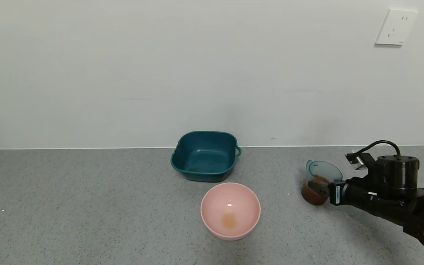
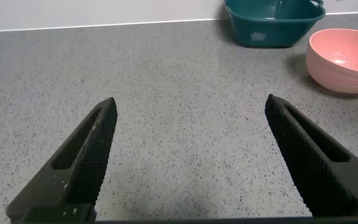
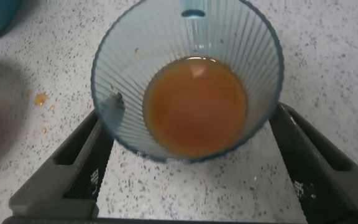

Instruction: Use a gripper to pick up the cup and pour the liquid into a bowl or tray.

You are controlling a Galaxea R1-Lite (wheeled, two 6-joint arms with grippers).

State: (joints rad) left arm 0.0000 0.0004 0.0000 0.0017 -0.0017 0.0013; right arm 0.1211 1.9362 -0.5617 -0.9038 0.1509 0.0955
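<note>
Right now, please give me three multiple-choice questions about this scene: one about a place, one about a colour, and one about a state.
1. Where does the cup stand?
A. Inside the teal tub
B. On the counter, to the right of the pink bowl
C. Inside the pink bowl

2. What colour is the bowl?
A. Pale pink
B. Yellow
C. Black

3. How is the right gripper?
A. Shut on the cup
B. Open, fingers on both sides of the cup
C. Out of view

Answers: 1 B, it stands on the counter. 2 A, by its rim. 3 B, gaps show in the right wrist view.
</note>
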